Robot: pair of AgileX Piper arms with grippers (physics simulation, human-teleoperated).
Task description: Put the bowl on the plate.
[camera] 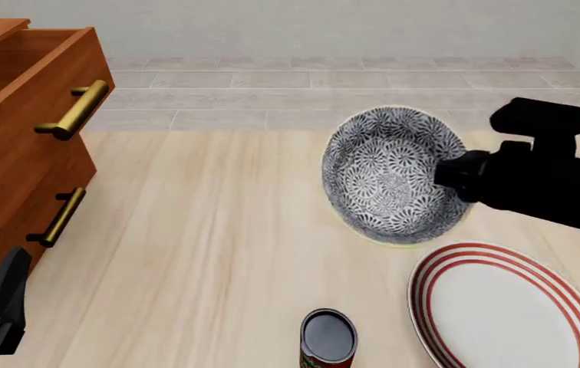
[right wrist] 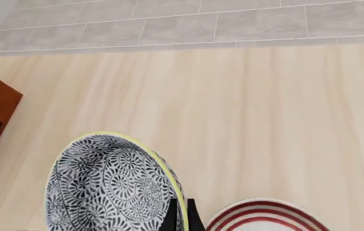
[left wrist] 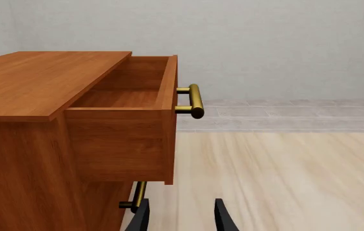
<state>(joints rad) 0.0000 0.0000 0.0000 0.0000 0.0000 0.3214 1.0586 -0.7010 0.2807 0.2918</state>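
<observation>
The bowl (camera: 387, 176), grey-and-white floral with a yellowish-green rim, hangs tilted above the table with its inside facing the front camera. My right gripper (camera: 449, 179) is shut on its right rim. In the right wrist view the two fingertips (right wrist: 171, 217) pinch the bowl's rim (right wrist: 169, 178). The plate (camera: 510, 310), white with red rings, lies flat on the table in front of and to the right of the bowl, and its edge (right wrist: 266, 214) shows beside the bowl. My left gripper (left wrist: 182, 219) is open and holds nothing, low beside the cabinet at the far left.
A wooden cabinet (camera: 4, 176) stands at the left with its top drawer (left wrist: 127, 96) pulled out and brass handles (camera: 70, 111) sticking out. A small dark can (camera: 328, 337) stands near the front edge, left of the plate. A tiled strip runs along the back.
</observation>
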